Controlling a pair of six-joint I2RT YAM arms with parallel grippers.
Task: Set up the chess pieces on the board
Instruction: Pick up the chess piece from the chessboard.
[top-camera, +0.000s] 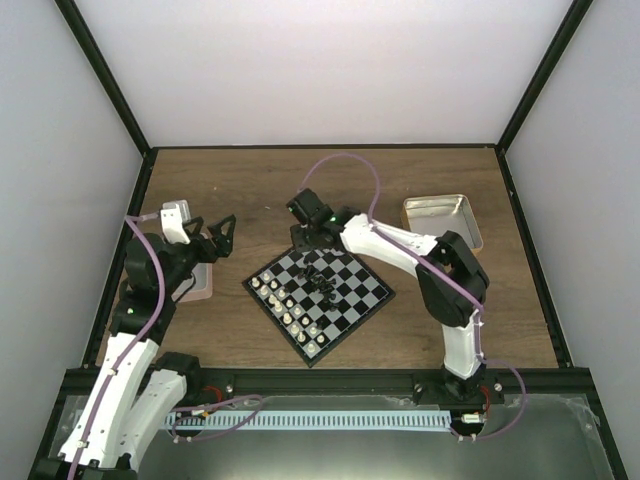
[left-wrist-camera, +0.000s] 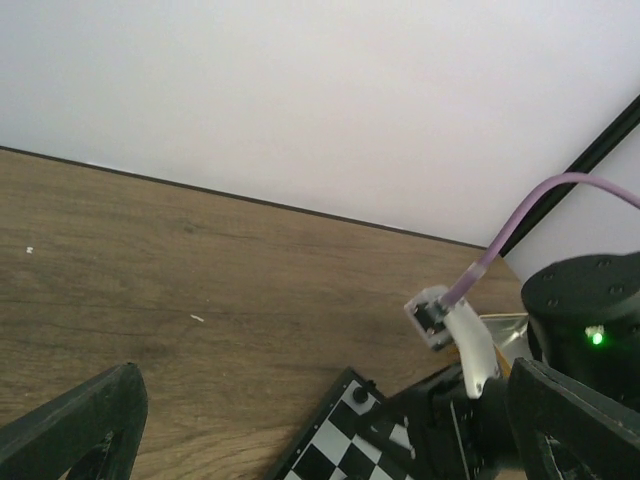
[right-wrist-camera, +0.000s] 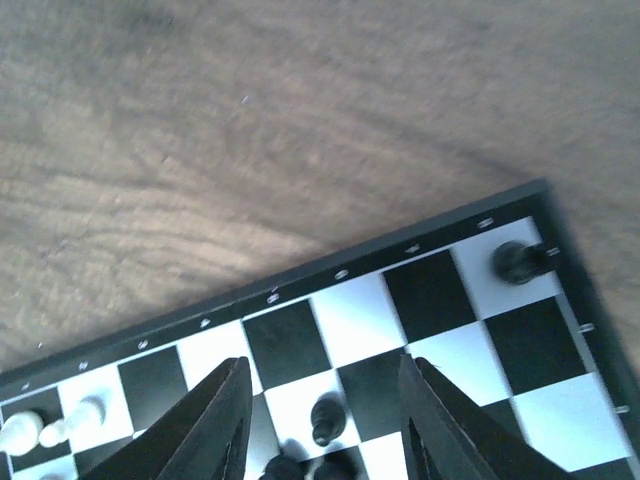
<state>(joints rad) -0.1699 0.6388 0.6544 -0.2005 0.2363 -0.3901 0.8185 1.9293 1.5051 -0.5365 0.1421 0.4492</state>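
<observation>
No legible writing is being shown.
Small pale marks (right-wrist-camera: 340, 272) are being seen along the rim of the board (right-wrist-camera: 430, 295), too blurred to be read.

Brown wood-grain surface (top-camera: 250, 180) seen from above, closed in by plain white walls (top-camera: 320, 70) on the left, far and right sides. Thin black frame posts (top-camera: 105, 75) slanting up and outward from the two far corners. At far right, a shallow tan-rimmed metal tray (top-camera: 440, 212) lying flat on the wood. At left, a pink-rimmed tray (top-camera: 204, 283), only partly showing. Along the near edge, a dark rail (top-camera: 330, 383), with a pale ribbed strip (top-camera: 330, 417) running left to right just nearer. In the left wrist view, two tiny white specks (left-wrist-camera: 29, 250) on bare wood, well apart, below the white wall. In the right wrist view, blurred wood grain across the far half.
</observation>
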